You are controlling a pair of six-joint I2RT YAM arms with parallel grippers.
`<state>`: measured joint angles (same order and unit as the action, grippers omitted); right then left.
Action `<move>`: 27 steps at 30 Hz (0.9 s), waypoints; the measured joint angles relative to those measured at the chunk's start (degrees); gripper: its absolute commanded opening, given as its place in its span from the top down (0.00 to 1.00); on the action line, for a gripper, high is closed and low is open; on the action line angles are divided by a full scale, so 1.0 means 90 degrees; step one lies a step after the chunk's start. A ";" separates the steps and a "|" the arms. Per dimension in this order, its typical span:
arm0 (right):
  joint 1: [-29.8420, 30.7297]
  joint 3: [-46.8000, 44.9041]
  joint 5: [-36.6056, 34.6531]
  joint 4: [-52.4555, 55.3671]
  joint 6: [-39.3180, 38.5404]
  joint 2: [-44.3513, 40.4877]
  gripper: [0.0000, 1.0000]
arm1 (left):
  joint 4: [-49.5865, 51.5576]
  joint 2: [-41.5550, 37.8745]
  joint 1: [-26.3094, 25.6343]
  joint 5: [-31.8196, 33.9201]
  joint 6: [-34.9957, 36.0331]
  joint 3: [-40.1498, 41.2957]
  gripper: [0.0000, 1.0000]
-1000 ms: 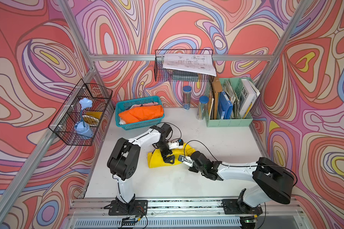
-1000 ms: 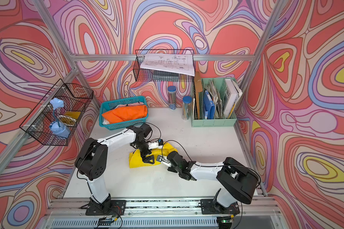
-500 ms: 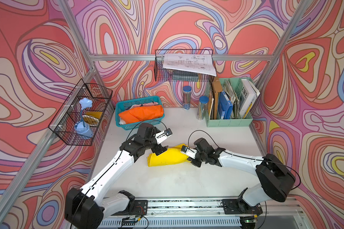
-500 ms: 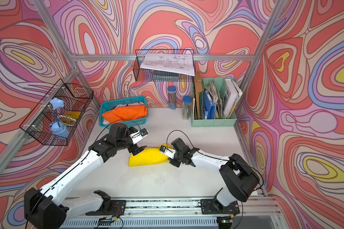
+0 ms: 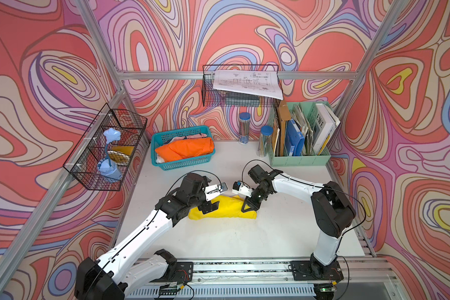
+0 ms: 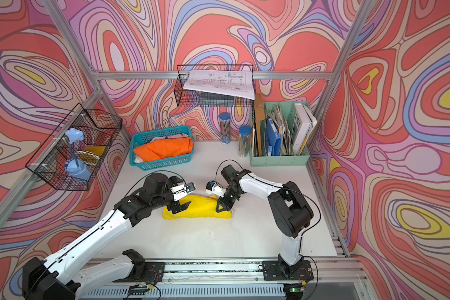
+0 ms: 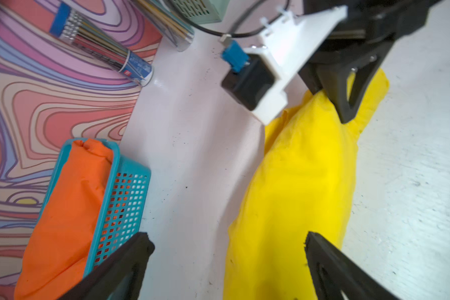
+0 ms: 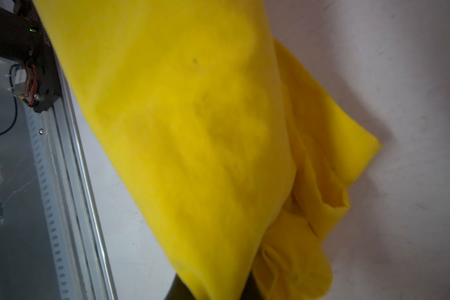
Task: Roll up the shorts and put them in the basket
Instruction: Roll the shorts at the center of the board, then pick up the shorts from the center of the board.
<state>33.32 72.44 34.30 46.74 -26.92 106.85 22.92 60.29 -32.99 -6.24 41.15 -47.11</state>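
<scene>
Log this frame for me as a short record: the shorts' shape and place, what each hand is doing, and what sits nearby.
shorts: yellow, rolled into a bundle lying on the white table
left hand: open, jaws spread wide over one end of the roll, gripping nothing
right hand: shut on the shorts at the opposite end
nearby: teal basket holding an orange garment, behind the roll and apart from it
task state: roll looks formed; right hand not yet released
</scene>
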 measured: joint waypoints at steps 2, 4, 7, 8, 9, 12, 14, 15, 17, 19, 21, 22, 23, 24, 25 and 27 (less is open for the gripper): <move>-0.0051 0.0119 0.0192 0.0214 -0.0002 0.0146 1.00 | 0.0002 0.0165 -0.0289 0.0024 0.0170 0.0022 0.02; -0.0112 0.0238 0.0367 0.0408 -0.0007 0.0282 1.00 | 0.0007 0.0364 -0.0539 0.0066 0.0321 0.0022 0.01; -0.0211 0.0427 0.0639 0.0680 -0.0051 0.0505 1.00 | 0.0034 0.0763 -0.0879 0.0175 0.0512 0.0019 0.02; -0.0248 0.0483 0.0731 0.0760 -0.0075 0.0578 1.00 | 0.0032 0.0891 -0.0962 0.0206 0.0563 0.0022 0.01; -0.0296 0.0537 0.0855 0.0852 -0.0119 0.0661 1.00 | 0.0029 0.1018 -0.1032 0.0231 0.0622 0.0022 0.02; -0.0427 0.0656 0.1149 0.1086 -0.0260 0.0857 1.00 | 0.0024 0.1304 -0.1105 0.0287 0.0729 0.0029 0.01; -0.0508 0.0724 0.1333 0.1277 -0.0381 0.0984 1.00 | 0.0017 0.1460 -0.1112 0.0357 0.0799 0.0029 0.02; -0.0542 0.0755 0.1421 0.1377 -0.0452 0.1044 1.00 | 0.0010 0.1549 -0.1117 0.0406 0.0840 0.0029 0.01; -0.0585 0.0799 0.1545 0.1566 -0.0602 0.1141 1.00 | -0.0029 0.1729 -0.1124 0.0486 0.0928 0.0029 0.02; -0.0595 0.0801 0.1605 0.1739 -0.0748 0.1183 1.00 | -0.0090 0.2001 -0.1124 0.0602 0.1010 0.0027 0.01; -0.0595 0.0801 0.1627 0.1863 -0.0845 0.1197 1.00 | -0.0136 0.2290 -0.1124 0.0697 0.1083 0.0017 0.01; -0.0595 0.0801 0.1627 0.1904 -0.0884 0.1197 1.00 | -0.0177 0.2426 -0.1124 0.0729 0.1117 0.0015 0.01; -0.0595 0.0801 0.1627 0.1928 -0.0906 0.1200 1.00 | -0.0214 0.2533 -0.1124 0.0746 0.1151 0.0012 0.02; -0.0595 0.0801 0.1627 0.1940 -0.0923 0.1200 1.00 | -0.0255 0.2637 -0.1124 0.0760 0.1178 0.0007 0.01; -0.0600 0.0801 0.1627 0.1943 -0.0937 0.1200 1.00 | -0.0304 0.2739 -0.1124 0.0789 0.1219 -0.0002 0.02; -0.0612 0.0801 0.1627 0.1953 -0.0957 0.1200 1.00 | -0.0403 0.2900 -0.1124 0.0840 0.1243 -0.0019 0.02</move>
<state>27.81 79.66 48.95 64.31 -35.53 117.64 19.29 86.39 -43.11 1.32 52.34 -47.29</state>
